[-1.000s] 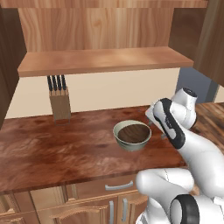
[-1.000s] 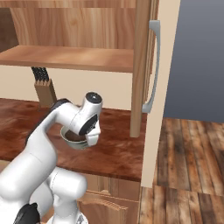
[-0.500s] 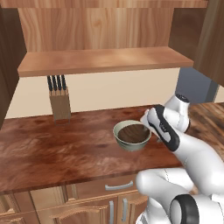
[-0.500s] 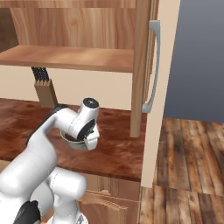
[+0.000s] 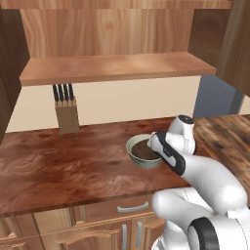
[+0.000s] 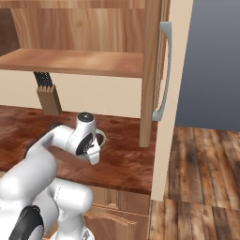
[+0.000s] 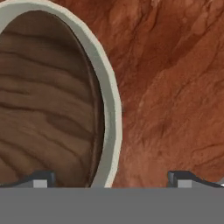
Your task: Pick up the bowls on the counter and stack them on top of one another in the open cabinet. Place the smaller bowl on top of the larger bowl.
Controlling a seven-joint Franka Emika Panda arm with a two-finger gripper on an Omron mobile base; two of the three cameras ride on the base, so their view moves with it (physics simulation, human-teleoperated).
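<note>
The larger bowl (image 5: 138,161), pale grey-green, stands on the reddish-brown counter (image 5: 68,168). The smaller bowl (image 5: 141,152), dark brown wood, lies nested inside it. My gripper (image 5: 156,149) is low over the bowl's right rim and open. In the hand view the gripper (image 7: 109,179) straddles the grey-green rim (image 7: 111,105): one fingertip is over the smaller bowl's brown inside (image 7: 43,113), the other over the bare counter (image 7: 175,87). Nothing is held. The open cabinet's tan shelf (image 5: 117,68) runs above and behind. In the right base view the hand covers most of the bowl (image 6: 101,137).
A knife block (image 5: 66,114) stands at the back left of the counter. The cabinet's open door (image 6: 157,70) with its metal handle hangs to the right of the shelf (image 6: 70,61). Drawer fronts (image 5: 132,207) sit below the counter's front edge.
The hand has come down and left from above the bowl's right side to its rim. The jaws stayed open. The bowls have not moved.
</note>
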